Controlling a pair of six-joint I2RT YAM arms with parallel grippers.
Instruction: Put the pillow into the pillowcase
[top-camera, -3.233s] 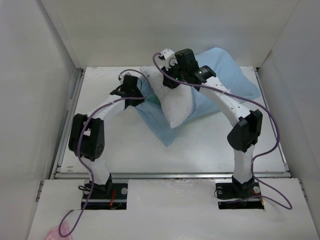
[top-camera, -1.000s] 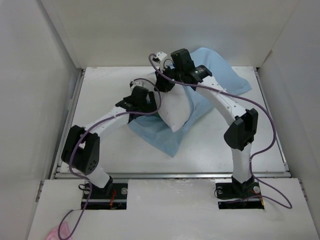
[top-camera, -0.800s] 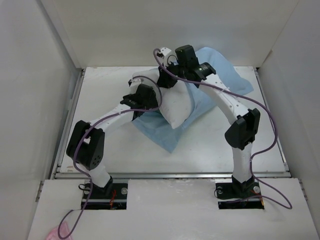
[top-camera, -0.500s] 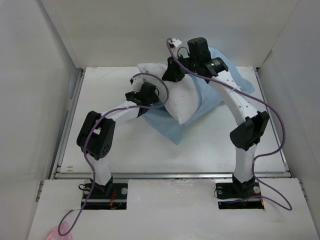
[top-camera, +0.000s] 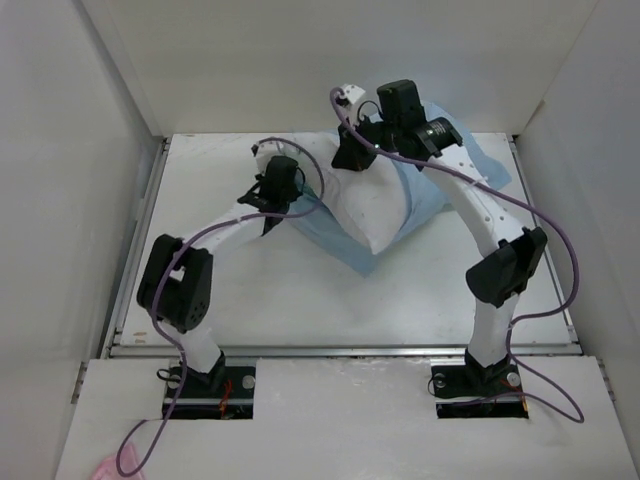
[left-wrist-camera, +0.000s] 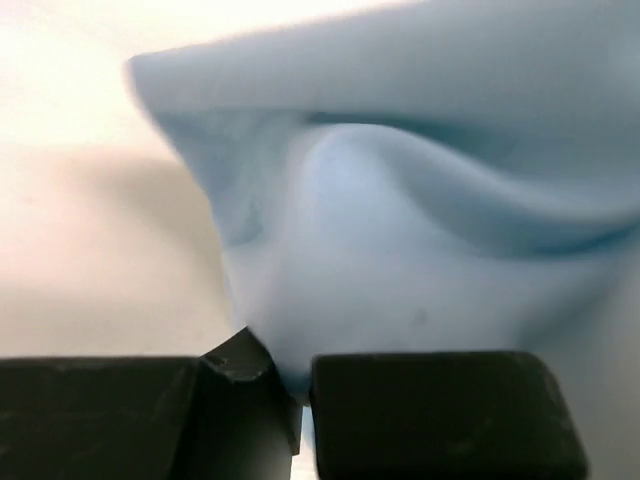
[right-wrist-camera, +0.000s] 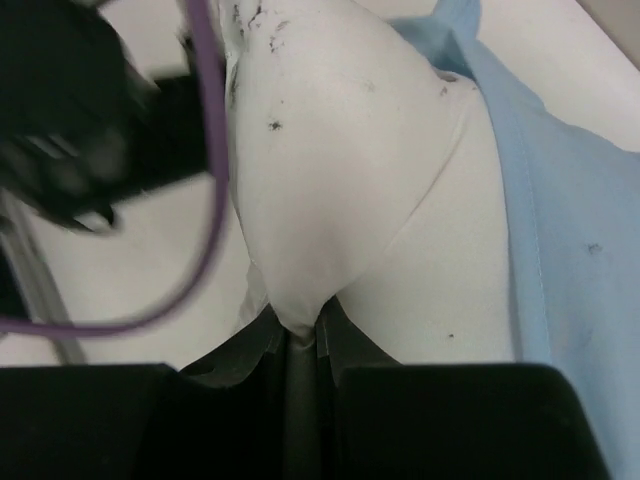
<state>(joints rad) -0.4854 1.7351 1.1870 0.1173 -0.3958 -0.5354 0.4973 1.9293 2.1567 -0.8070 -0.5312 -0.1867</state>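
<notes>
1. Top external: the plump white rectangular pillow (top-camera: 378, 205) hangs from the right gripper over the flat white table (top-camera: 250, 290), toward the back. It overlaps the thin rumpled light blue fabric pillowcase (top-camera: 345, 245). Blue cloth shows along the pillow's near-left edge and behind its right side, and the pillow's upper face is uncovered. The left gripper (top-camera: 292, 192) is at the left edge of the blue cloth, just beside the pillow's left end. The right gripper (top-camera: 350, 158) is raised high, holding the pillow's far corner. How the jaws stand is unreadable from this view.
2. Left wrist: the two black fingers (left-wrist-camera: 430, 410) of the left gripper (left-wrist-camera: 300, 390) are closed together on a pinched fold of the pillowcase (left-wrist-camera: 420, 230). The blue fabric bunches up from the pinch in soft folds. Pale table (left-wrist-camera: 80, 200) shows to the left.
3. Right wrist: the right gripper (right-wrist-camera: 297, 345) is clamped on a pointed corner of the pillow (right-wrist-camera: 330, 150), with white fabric drawn tight between the jaws. Small dark specks dot the pillow. The pillowcase (right-wrist-camera: 570, 200) lies along its right side, touching it. The blurred black left arm (right-wrist-camera: 70, 110) and a purple cable (right-wrist-camera: 205, 200) cross the left side.
</notes>
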